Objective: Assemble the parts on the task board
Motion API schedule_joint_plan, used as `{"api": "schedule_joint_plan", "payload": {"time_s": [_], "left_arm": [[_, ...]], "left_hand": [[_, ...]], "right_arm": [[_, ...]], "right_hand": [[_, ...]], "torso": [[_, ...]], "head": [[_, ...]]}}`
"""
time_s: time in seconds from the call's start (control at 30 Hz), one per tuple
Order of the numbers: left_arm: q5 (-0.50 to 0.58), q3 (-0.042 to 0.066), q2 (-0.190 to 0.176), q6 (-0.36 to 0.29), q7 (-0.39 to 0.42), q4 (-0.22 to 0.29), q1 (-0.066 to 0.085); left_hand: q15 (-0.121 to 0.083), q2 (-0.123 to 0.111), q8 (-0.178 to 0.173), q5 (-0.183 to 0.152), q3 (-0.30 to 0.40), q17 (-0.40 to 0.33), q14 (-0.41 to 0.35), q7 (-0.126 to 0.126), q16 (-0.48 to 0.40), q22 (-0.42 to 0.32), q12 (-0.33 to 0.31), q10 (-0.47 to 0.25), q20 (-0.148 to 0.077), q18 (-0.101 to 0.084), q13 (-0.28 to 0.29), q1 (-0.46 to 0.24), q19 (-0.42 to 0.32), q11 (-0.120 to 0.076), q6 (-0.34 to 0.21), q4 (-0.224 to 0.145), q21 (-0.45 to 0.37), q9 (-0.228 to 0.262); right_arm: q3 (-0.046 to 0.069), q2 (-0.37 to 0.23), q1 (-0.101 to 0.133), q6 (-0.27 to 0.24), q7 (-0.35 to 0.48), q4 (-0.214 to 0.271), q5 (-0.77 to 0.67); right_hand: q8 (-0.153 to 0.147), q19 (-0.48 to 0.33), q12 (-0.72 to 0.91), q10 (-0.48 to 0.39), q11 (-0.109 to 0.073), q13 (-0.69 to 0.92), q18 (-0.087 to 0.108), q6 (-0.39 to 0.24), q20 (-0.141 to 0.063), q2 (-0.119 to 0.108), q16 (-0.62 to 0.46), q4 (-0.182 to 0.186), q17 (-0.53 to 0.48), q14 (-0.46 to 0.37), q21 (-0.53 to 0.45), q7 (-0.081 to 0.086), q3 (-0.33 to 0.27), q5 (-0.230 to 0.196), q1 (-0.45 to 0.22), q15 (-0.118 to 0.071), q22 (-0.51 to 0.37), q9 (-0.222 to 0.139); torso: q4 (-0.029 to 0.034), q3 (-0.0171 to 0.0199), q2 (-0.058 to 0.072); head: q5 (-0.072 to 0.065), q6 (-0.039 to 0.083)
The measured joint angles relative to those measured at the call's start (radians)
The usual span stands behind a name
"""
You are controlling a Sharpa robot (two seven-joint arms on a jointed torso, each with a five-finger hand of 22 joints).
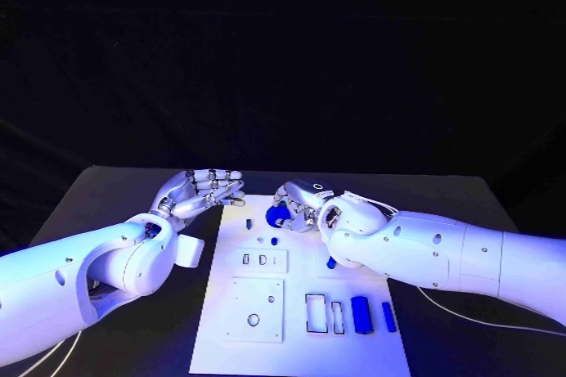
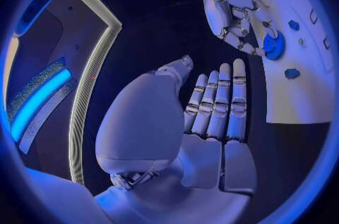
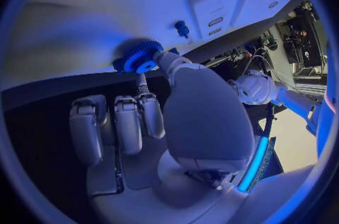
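The right robot hand (image 1: 309,209) is gripping a blue gear (image 3: 138,57) between thumb and fingers, holding it on the white board (image 1: 236,328) near the far edge of the tabletop (image 1: 118,189). The left robot hand (image 1: 203,193) is hovering beside the board, fingers apart and holding nothing.

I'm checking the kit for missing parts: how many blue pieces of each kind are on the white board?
Blue gear, pinched by the right hand: 1
Solid blue bars, near end of the task board: 2
Small blue pieces, too small to tell apart: 3
Total: 6
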Motion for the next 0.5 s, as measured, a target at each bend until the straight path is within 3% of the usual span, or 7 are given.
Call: {"api": "schedule_joint_plan", "payload": {"time_s": [0.2,0.5], "left_arm": [[0.000,0.000,0.000,0.001,-0.001,0.000,0.000],[0.000,0.000,0.000,0.001,-0.003,0.000,0.000]], "left_hand": [[0.000,-0.004,0.000,0.000,0.003,0.001,0.000,-0.004,0.000,0.001,0.000,0.000,0.000,0.000,0.000,-0.004,0.000,0.000,-0.004,-0.003,0.000,0.000],[0.000,-0.004,0.000,0.000,0.003,0.001,0.000,-0.004,0.000,0.001,0.000,0.000,0.000,0.000,0.000,-0.004,0.000,0.000,-0.004,-0.003,0.000,0.000]], "right_arm": [[0.000,0.001,0.001,0.003,0.002,-0.004,0.001],[0.000,-0.007,0.001,0.026,0.002,-0.005,0.010]], "right_hand": [[-0.016,0.000,-0.005,-0.004,0.004,0.000,0.000,-0.007,0.007,-0.015,0.000,0.003,0.000,0.001,0.000,0.005,-0.021,0.022,-0.026,0.007,0.000,-0.004],[-0.026,0.001,-0.005,0.000,0.007,0.000,0.000,-0.007,0.009,0.004,0.000,0.043,0.000,0.001,0.000,0.005,-0.071,0.075,-0.096,0.007,0.000,-0.004]], "torso": [[0.0002,-0.0006,0.000],[0.0001,-0.0007,0.000]], "head": [[0.000,0.000],[-0.001,-0.002]]}}
